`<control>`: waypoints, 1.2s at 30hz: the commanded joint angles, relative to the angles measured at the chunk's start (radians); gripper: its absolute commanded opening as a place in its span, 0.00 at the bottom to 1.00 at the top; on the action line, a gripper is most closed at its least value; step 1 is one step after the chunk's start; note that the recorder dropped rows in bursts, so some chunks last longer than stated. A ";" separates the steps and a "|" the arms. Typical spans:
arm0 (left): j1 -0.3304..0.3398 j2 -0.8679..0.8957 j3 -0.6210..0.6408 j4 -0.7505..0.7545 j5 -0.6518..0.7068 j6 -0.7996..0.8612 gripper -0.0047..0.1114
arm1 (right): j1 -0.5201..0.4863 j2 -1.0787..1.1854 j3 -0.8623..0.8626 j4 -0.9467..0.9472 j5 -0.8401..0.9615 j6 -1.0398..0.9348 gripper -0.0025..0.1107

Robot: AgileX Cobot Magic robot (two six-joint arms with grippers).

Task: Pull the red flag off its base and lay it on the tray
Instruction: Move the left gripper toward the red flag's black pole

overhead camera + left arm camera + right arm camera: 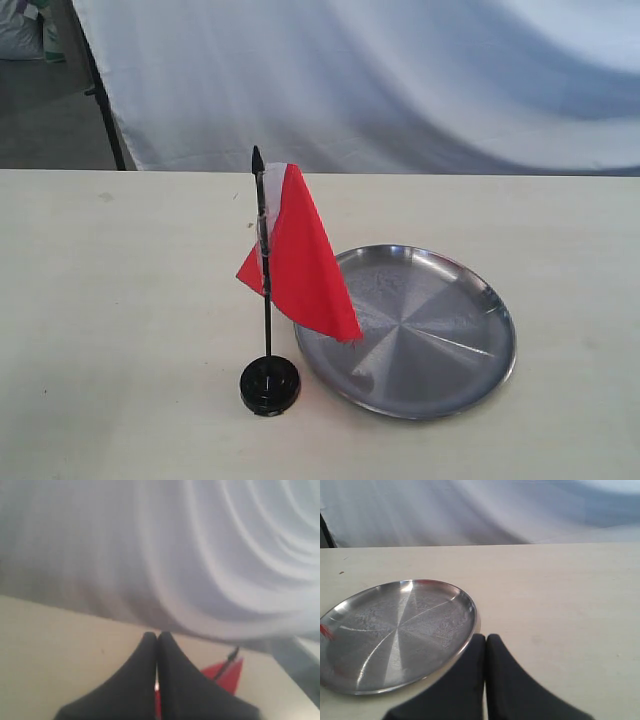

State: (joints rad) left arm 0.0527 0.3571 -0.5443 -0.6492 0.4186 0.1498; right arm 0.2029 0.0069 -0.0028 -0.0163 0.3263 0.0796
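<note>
Pale wooden desk (120, 300), a white cloth backdrop (400, 80) hanging behind it, and we are right at the start of this one. The small red cloth flag with a white strip on a thin black pointed pole (300, 260) stands upright, its pole seated in the small round black plastic base (269, 385). So the pull has not happened, and nothing is holding the pole.

The left fingers (137, 680) are pressed together with nothing between them. The flag shows ahead of their tips and a little off to one side, apart from them, with no contact at all. The right fingers (467, 680) are pressed together and empty too. Near their tips lies the round shallow shiny silver metal tray (440, 320), with the rim on their side.

That tray sits just beside the base. The hanging corner of the red cloth overlaps its rim in the exterior view, but I cannot tell whether cloth touches metal. Nothing lies in the tray. Neither arm shows in the exterior view, so both sit back from the objects.

My read is that none of the task is done. Left to do are opening a set of fingers, closing on the pole, drawing it up out of the base, and laying the flag flat in the tray. The base looks light, so it may lift with the pole.
</note>
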 commanded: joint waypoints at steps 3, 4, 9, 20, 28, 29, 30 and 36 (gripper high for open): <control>0.002 0.279 -0.060 -0.504 0.271 0.604 0.04 | 0.000 -0.007 0.003 -0.009 -0.006 -0.002 0.02; 0.002 0.309 -0.060 -0.532 0.291 0.652 0.04 | 0.000 -0.007 0.003 -0.009 -0.006 -0.002 0.02; 0.002 0.471 -0.057 -0.563 0.355 0.738 0.04 | 0.000 -0.007 0.003 -0.009 -0.006 -0.002 0.02; 0.002 0.711 0.151 -0.972 0.435 1.405 0.04 | 0.000 -0.007 0.003 -0.009 -0.006 -0.002 0.02; 0.002 0.791 0.255 -1.095 0.594 1.948 0.04 | 0.000 -0.007 0.003 -0.009 -0.006 -0.002 0.02; 0.002 0.793 0.255 -1.095 0.600 1.947 0.04 | 0.000 -0.007 0.003 -0.009 -0.006 -0.002 0.02; 0.002 0.795 0.255 -1.095 0.611 1.947 0.04 | 0.000 -0.007 0.003 -0.009 -0.006 -0.002 0.02; 0.002 0.795 0.255 -1.095 0.668 1.947 0.04 | 0.000 -0.007 0.003 -0.009 -0.006 -0.002 0.02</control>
State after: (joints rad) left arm 0.0527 1.1510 -0.2940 -1.7274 1.0468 2.0863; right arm 0.2029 0.0069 -0.0028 -0.0163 0.3263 0.0796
